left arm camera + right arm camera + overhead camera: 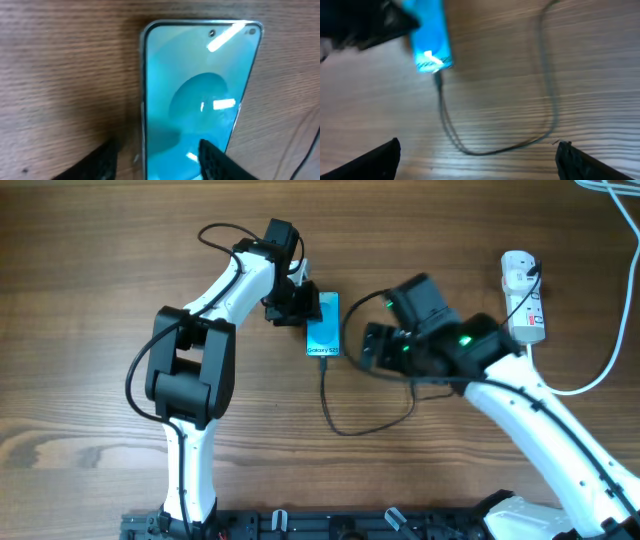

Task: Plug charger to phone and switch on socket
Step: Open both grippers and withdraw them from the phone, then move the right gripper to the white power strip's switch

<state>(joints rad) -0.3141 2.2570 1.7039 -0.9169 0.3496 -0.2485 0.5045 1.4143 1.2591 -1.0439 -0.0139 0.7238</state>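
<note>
Currently phone [323, 330] laid flat on table [90, 270], screen up; charger [345, 427] tip seen touching phone's lower end; left tool [157, 150] parted, one finger over screen, other beside phone's edge; right tool [477, 146] spread wide, nothing held, above cable loop; socket [522, 300] placed well apart at right.

Wooden table [90, 240]: brown, strong horizontal grain, low sheen, fills the background in all three views. Black rail [330, 525] lies along its near edge in overhead view; small fittings on it, detail unclear.
</note>
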